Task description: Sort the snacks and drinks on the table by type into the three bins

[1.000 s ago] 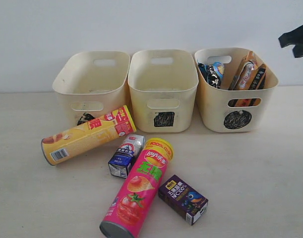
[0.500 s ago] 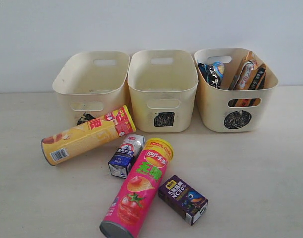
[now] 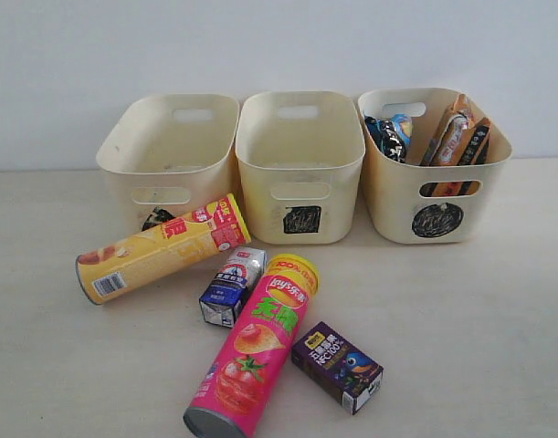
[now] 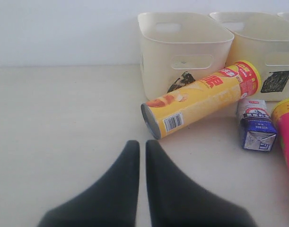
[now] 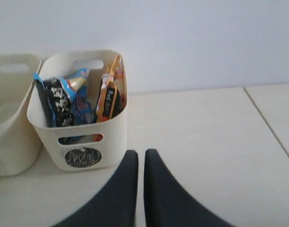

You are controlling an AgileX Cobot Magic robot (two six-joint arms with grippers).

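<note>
Exterior view: a second ago my right gripper (image 5: 141, 153) hung as a dark shape up and to the right of the circle bin (image 3: 388, 196). Now it is gone from this view, pulled back. I judge that the bags are done: the blue-black bag (image 3: 388, 137) and the orange bag (image 3: 452, 137) stand inside that bin. Four things remain on the table (image 3: 479, 319): the yellow can (image 3: 160, 248), the pink can (image 3: 256, 351), the blue and white carton (image 3: 231, 286) and the purple carton (image 3: 338, 366). The triangle bin (image 3: 169, 137) and the square bin (image 3: 260, 182) look empty.

Left wrist view: my left gripper (image 4: 140, 144) is clenched on nothing, fingertips pressed together well above the table. The yellow can lies near, just ahead of the tips, its metal base and barcode turned toward me. The carton and the pink can lie farther off.

Right wrist view: this gripper is also closed and empty, and the circle bin sits near, ahead of it.

Writing: the pink can carries the Lay's roundel, green characters and a tomato. The yellow can has a red band with white characters I cannot read. The purple carton shows a bird — its lettering is too small to read.
</note>
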